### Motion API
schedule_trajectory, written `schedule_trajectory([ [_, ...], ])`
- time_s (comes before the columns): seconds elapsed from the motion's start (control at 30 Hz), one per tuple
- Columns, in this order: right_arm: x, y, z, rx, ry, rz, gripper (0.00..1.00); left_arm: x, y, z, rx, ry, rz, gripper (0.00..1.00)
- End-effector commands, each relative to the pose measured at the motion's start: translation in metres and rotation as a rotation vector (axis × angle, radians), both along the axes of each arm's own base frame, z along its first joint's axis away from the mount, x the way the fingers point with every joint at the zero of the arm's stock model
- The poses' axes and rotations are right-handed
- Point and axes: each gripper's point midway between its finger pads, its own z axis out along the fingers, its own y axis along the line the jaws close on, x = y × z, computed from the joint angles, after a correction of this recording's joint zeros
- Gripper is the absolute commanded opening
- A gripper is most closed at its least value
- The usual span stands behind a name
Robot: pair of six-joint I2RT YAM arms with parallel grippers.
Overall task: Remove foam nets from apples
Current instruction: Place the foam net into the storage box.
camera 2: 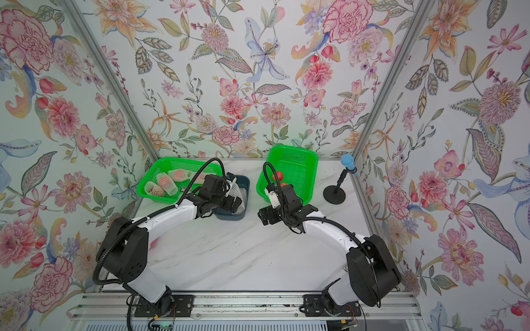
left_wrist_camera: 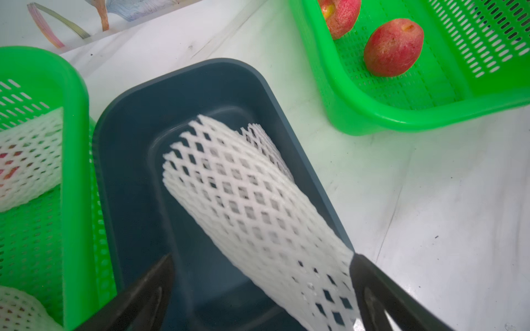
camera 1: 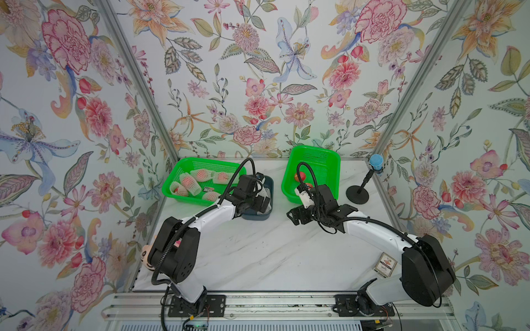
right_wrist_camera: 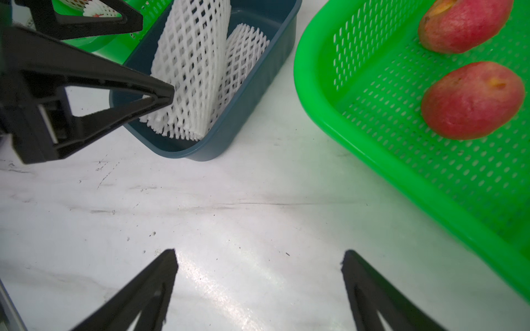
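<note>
By the left jaws, foam net (left_wrist_camera: 252, 206) slants lengthwise into blue bin (left_wrist_camera: 132, 200).

Left arm (camera 1: 209, 215) and right arm (camera 1: 372, 233) are both sporting glossy white shells with chunky black joints, and ribbed black cables (camera 1: 248, 159) are looping along them. Left gripper (left_wrist_camera: 262, 255) and right gripper (right_wrist_camera: 258, 251) are showing matte black, pointy jaws with triangular cut-outs.

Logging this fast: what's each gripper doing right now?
Left gripper: open, net loose between its jaws, leaning in the bin.
Right gripper: open, empty, above the table.
</note>
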Motion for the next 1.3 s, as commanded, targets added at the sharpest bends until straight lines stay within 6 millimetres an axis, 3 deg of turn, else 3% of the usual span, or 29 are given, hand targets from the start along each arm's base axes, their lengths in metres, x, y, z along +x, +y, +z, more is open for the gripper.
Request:
schedule_trajectory([
  [0.0, 0.001, 0.006, 0.009, 0.014, -0.028, 0.023, 0.92, 0.005, 0.013, 0.007, -0.014, -0.012, 0.054, 0.99],
  [0.13, 0.0, 0.006, 0.009, 0.019, -0.029, 0.026, 0.92, 0.01, 0.036, -0.004, 0.11, 0.012, 0.142, 0.99],
  [0.33, 0.0, 0.01, 0.011, 0.026, -0.03, 0.03, 0.92, 0.013, 0.061, -0.004, 0.233, 0.013, 0.246, 0.99],
  [0.7, 0.0, 0.016, 0.01, 0.021, -0.029, 0.04, 0.92, 0.012, 0.09, 0.023, 0.387, -0.078, 0.367, 0.99],
  [1.0, -0.003, 0.019, 0.011, 0.021, -0.027, 0.054, 0.92, 0.019, 0.102, 0.044, 0.331, -0.113, 0.398, 0.99],
  [1.13, -0.013, 0.025, 0.01, 0.029, -0.015, 0.102, 0.93, 0.027, 0.11, 0.05, 0.234, -0.09, 0.411, 0.99],
  [1.2, -0.018, 0.028, 0.01, 0.038, -0.009, 0.127, 1.0, 0.033, 0.119, 0.05, 0.194, -0.07, 0.438, 0.99],
  [1.27, -0.02, 0.03, 0.011, 0.043, -0.007, 0.146, 0.99, 0.039, 0.127, 0.051, 0.159, -0.052, 0.465, 0.98],
])
